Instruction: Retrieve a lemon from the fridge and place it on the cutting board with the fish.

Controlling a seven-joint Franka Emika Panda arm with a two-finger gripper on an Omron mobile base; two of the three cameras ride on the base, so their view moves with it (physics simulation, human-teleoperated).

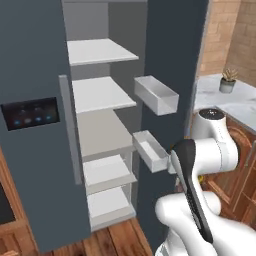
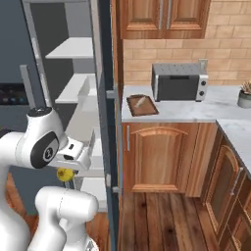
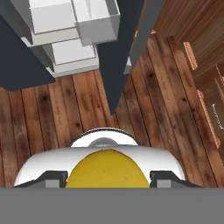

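The yellow lemon (image 3: 107, 170) sits between the two dark fingertips of my gripper (image 3: 107, 178), which is shut on it and points down at the wooden floor. From the right base view, the lemon (image 2: 65, 174) hangs under my hand beside the open fridge (image 2: 105, 93). The fridge (image 1: 30, 75) stands with its right door swung open, and white shelves and door bins show inside. The reddish-brown cutting board (image 2: 145, 109) lies on the counter to the right, with the pale fish (image 2: 140, 102) on it, well away from my gripper.
A grey toaster oven (image 2: 179, 82) stands on the counter right of the board. A potted plant (image 1: 227, 81) sits further along the counter. The open fridge door (image 3: 118, 52) stands between my hand and the wooden base cabinets (image 2: 159, 154). Plank floor lies below.
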